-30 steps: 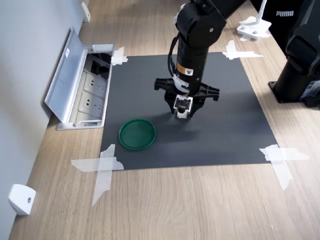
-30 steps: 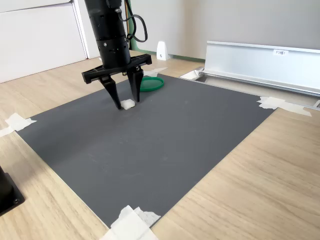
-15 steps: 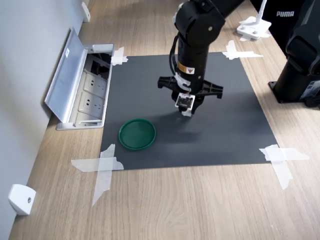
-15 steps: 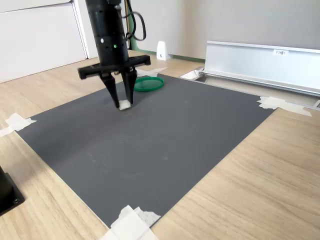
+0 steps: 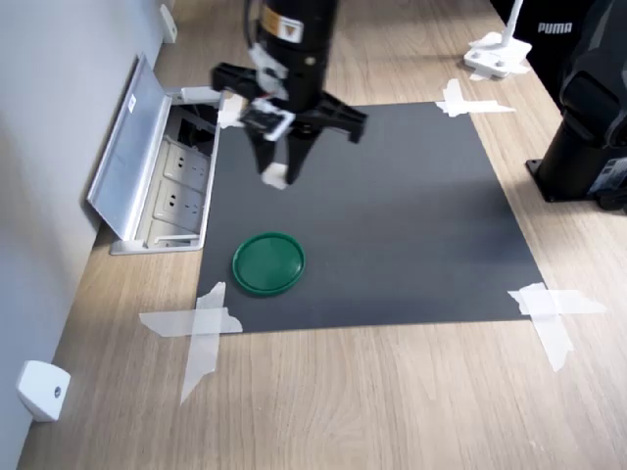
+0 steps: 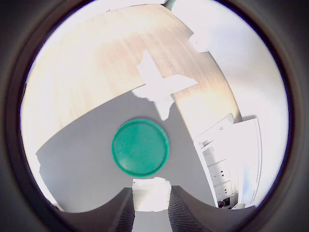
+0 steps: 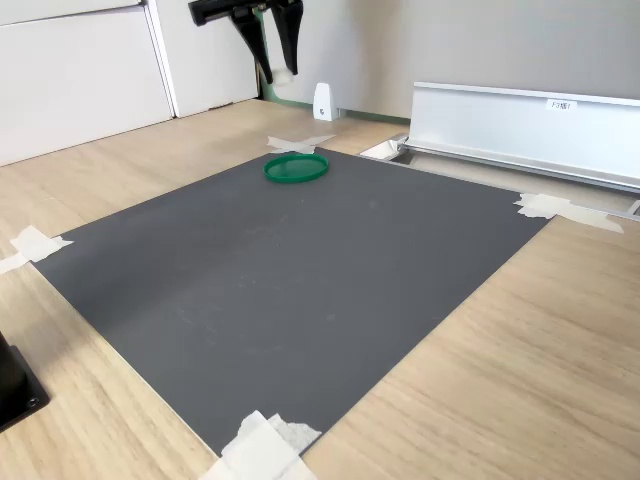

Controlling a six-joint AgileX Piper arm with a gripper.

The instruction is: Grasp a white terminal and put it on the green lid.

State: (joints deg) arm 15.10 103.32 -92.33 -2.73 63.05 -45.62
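The gripper (image 5: 277, 176), clenched on the white terminal (image 6: 150, 194), carried it high above the green lid (image 5: 268, 262); lowering and release seemingly remained.

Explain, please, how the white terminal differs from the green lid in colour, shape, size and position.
The white terminal is white and blocky; the green lid is dark green, round and flat. The terminal is far smaller than the lid. The terminal is held in the hand, raised above the mat, while the lid lies flat on the mat. In the wrist view the terminal is not over the lid.
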